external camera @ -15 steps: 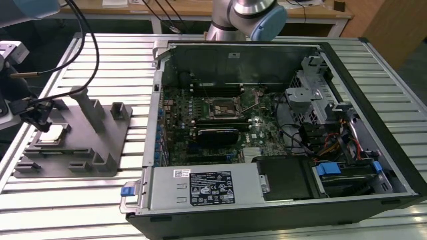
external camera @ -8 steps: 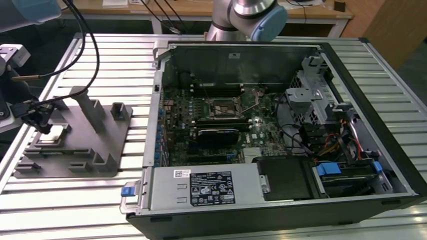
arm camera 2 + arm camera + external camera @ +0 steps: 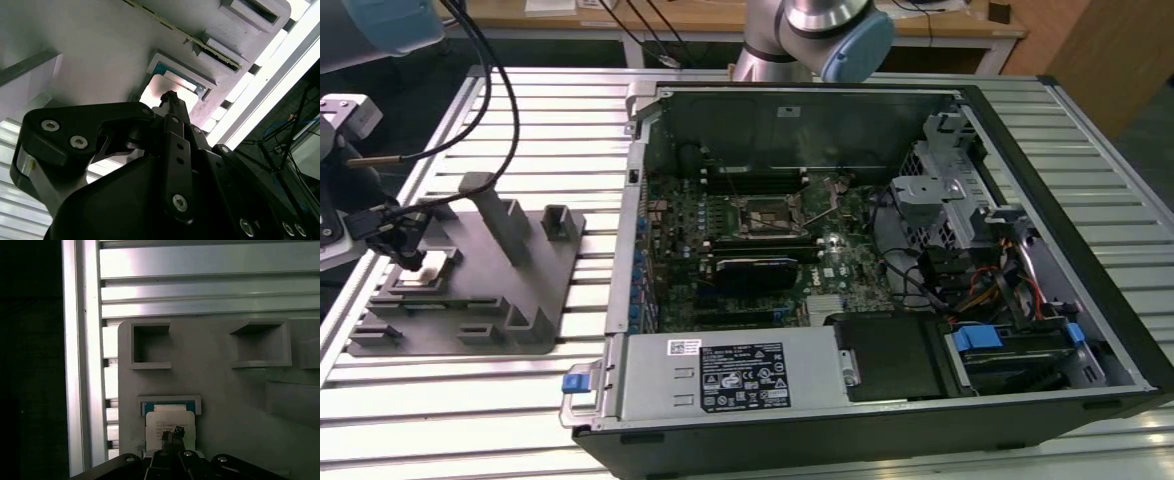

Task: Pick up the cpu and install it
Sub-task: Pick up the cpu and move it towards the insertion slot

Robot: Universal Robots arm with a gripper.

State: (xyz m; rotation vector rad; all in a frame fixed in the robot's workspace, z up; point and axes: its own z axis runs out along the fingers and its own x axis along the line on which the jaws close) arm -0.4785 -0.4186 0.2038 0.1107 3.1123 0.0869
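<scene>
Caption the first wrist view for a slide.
End effector lined up on the cpu seated in a recess of the gray holder block.

The holder block [image 3: 467,290] is plain matte grey. The chip [image 3: 169,419] is silvery white on top, with faint dark print and a teal strip along one edge. The gripper [image 3: 173,432] is black with silver screw heads. The table [image 3: 520,400] is pale silver, striped by long grooves. The computer case [image 3: 854,445] is black outside and grey metal inside, its board [image 3: 670,230] dark green, its tabs [image 3: 576,381] bright blue. The arm [image 3: 847,40] is silver and pale blue.
</scene>
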